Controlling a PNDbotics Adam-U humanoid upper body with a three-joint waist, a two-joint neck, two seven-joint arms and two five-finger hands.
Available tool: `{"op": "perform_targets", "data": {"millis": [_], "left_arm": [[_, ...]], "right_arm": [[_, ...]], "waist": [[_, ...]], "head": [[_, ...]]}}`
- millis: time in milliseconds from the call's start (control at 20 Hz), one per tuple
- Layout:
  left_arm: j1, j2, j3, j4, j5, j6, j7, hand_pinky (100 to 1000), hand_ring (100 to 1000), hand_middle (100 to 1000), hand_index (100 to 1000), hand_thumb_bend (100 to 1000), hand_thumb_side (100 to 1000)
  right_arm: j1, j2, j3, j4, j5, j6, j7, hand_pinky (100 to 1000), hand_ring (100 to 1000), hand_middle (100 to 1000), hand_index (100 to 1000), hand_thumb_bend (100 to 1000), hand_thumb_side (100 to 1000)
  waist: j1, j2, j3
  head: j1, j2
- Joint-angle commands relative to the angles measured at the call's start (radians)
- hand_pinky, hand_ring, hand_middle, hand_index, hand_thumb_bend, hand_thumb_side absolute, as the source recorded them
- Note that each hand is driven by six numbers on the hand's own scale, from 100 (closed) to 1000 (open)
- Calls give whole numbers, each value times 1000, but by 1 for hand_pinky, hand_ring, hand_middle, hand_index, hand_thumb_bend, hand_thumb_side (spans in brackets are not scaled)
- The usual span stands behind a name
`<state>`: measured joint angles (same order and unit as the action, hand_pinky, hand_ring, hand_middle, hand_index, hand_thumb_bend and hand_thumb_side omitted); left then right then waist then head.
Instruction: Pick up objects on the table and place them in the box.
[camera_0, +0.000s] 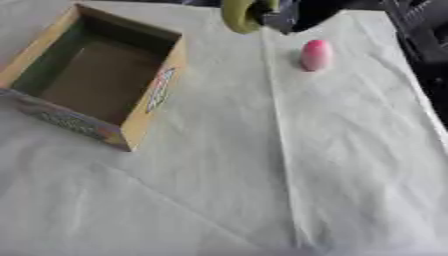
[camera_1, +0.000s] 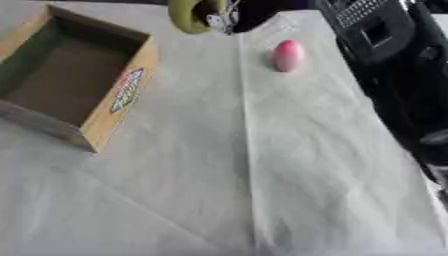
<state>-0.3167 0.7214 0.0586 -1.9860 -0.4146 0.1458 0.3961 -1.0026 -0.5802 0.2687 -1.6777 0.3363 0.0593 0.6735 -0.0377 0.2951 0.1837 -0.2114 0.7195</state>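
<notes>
While a pink egg-shaped object (camera_0: 316, 54) lies on the table (camera_0: 262, 175), the right hand (camera_0: 293, 17) holds a yellow-green object (camera_0: 238, 15) aloft to the right of the open box (camera_0: 144, 107); its finger spread is unclear.

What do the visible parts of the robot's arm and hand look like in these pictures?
Only the right arm shows clearly, along the right edge of the right eye view: bulky, black, with a blocky segment bearing a grid-like panel and a recessed rectangle. The right hand at the top edge looks black with a silvery-grey metal part. No cables or sleeves are visible.
</notes>
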Motion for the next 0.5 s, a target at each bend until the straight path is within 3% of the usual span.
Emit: {"op": "perform_targets", "data": {"millis": [50,250,500], "left_arm": [[-13,24,6,-14,8,-5,7,706,821,1000,804,392,1000],[-17,20,6,-14,10,-7,14,705,820,1000,803,393,1000],[-26,15,7,-14,14,-9,26,704,820,1000,803,395,1000]], "right_arm": [[-51,51,3,40,1,-3,11,581,609,526,582,100,100],[-93,130,4,116,36,-7,-3,573,607,525,583,100,100],[-135,220,-1,215,52,-19,-20,563,602,521,582,100,100]], "waist": [[8,-26,4],[9,-28,10],[9,-29,17]], "head": [[-27,-13],[-72,-25],[-69,-30]]}}
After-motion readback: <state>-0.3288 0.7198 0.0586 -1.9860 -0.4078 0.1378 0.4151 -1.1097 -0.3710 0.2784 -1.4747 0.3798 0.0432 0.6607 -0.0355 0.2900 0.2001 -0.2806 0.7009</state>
